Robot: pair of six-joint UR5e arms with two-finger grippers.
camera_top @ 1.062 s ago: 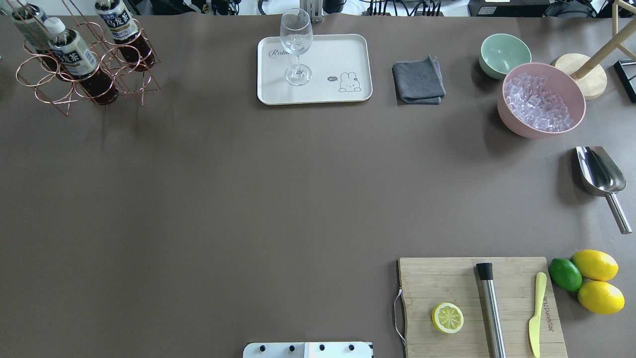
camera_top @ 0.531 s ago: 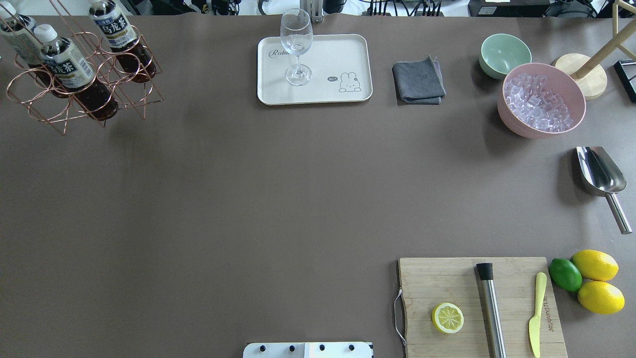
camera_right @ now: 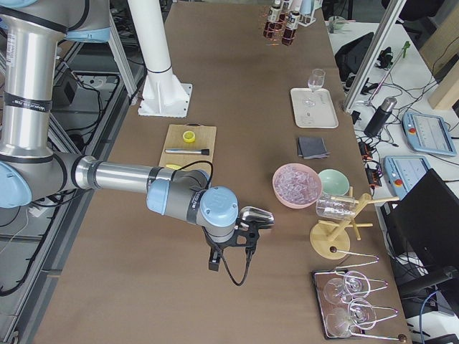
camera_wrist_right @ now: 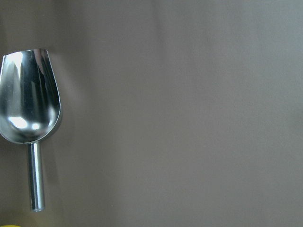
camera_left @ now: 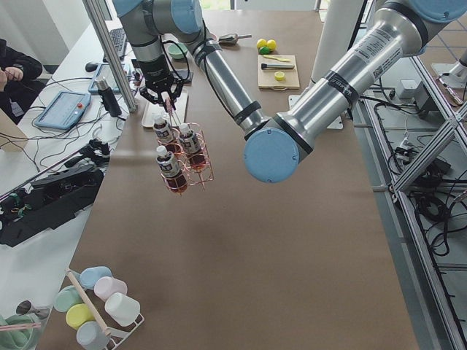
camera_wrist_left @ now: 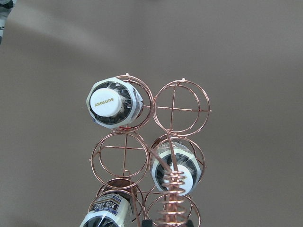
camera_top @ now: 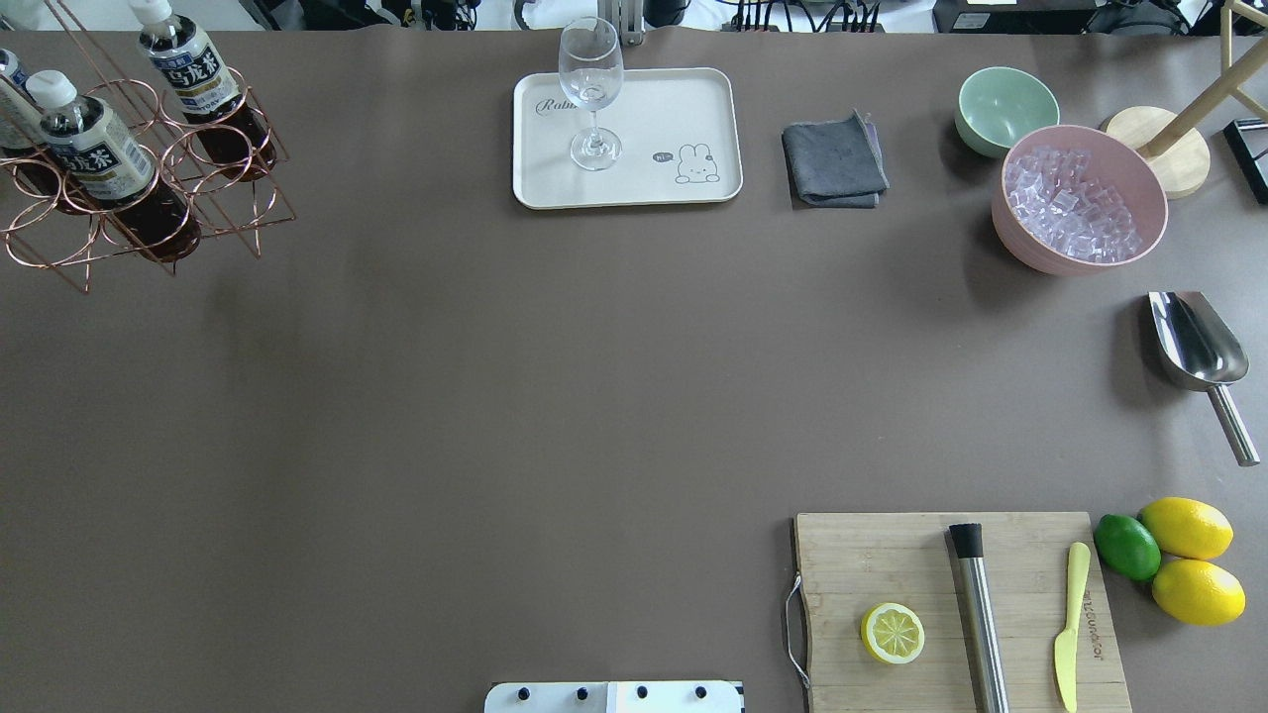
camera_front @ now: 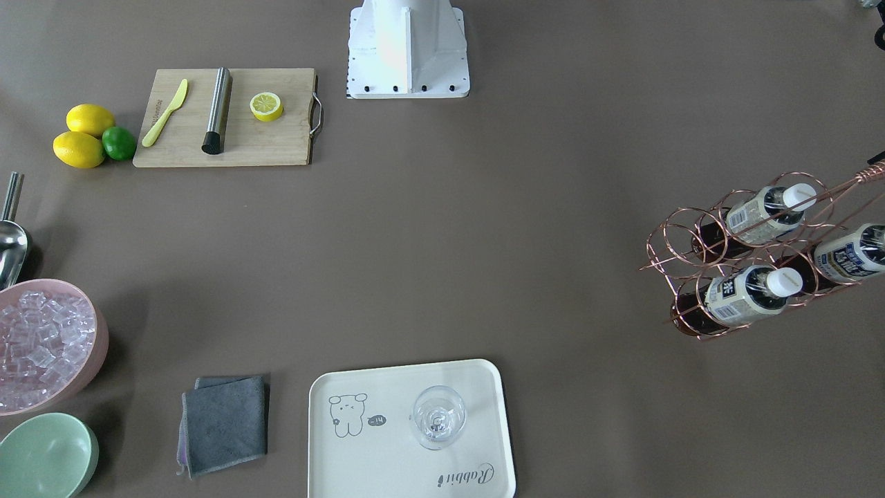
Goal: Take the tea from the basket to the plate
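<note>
The three tea bottles all sit in the basket. The basket is well apart from the plate, out past the plate's short end on the robot's left. Each bottle has its long axis running up and down, white cap on top and dark base down in its ring. The left wrist camera looks almost straight onto the caps; the lean seen in the front and overhead views may only be camera angle, I cannot tell. They fill three of the six rings in a staggered pattern, so every filled ring has an empty one beside it.

A thin handle rises from the middle of the basket, and the left end effector is clamped on its coiled top. The basket's feet are off the desk.

A wine glass stands upright on the plate, in the half nearer the basket.

The right end effector hangs over the desk far from the plate on its other side, off to the side of a steel scoop. Its fingers are apart.
</note>
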